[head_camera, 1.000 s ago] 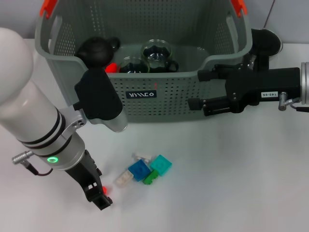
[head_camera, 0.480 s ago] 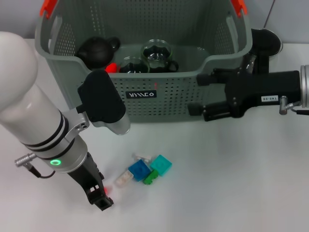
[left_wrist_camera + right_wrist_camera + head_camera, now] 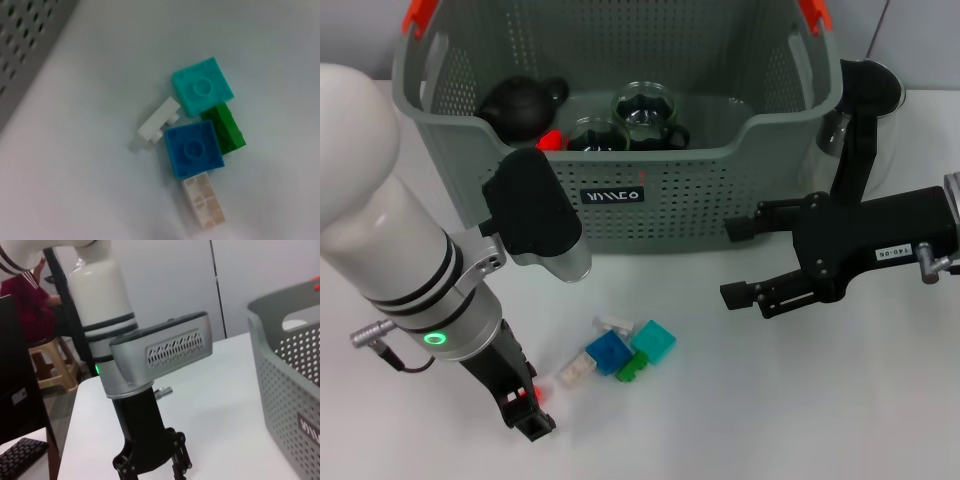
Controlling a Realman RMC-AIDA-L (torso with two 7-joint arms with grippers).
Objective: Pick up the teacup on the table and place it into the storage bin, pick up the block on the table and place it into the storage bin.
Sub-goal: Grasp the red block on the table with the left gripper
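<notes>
The grey-green storage bin (image 3: 620, 215) stands at the back and holds a black teapot (image 3: 520, 105) and two glass teacups (image 3: 645, 108). A cluster of blocks lies on the table in front of it: blue (image 3: 608, 352), teal (image 3: 653, 341), green (image 3: 631, 368), white (image 3: 613, 324) and translucent (image 3: 576, 371). The left wrist view shows the same blocks: teal (image 3: 202, 92), blue (image 3: 192, 148), green (image 3: 227, 132). My left gripper (image 3: 525, 410) hangs low just left of the cluster, with a red spot at its tip. My right gripper (image 3: 735, 262) is open and empty, right of the blocks, in front of the bin.
A glass vessel (image 3: 840, 130) with a dark top stands right of the bin, partly hidden behind my right arm. The bin's perforated wall shows in the right wrist view (image 3: 285, 370), which also shows my left gripper (image 3: 152, 467). Beyond the table are a stool and a keyboard.
My right gripper has moved from the bin's front wall down towards the table's front. My left arm has shifted only slightly. The blocks have not moved.
</notes>
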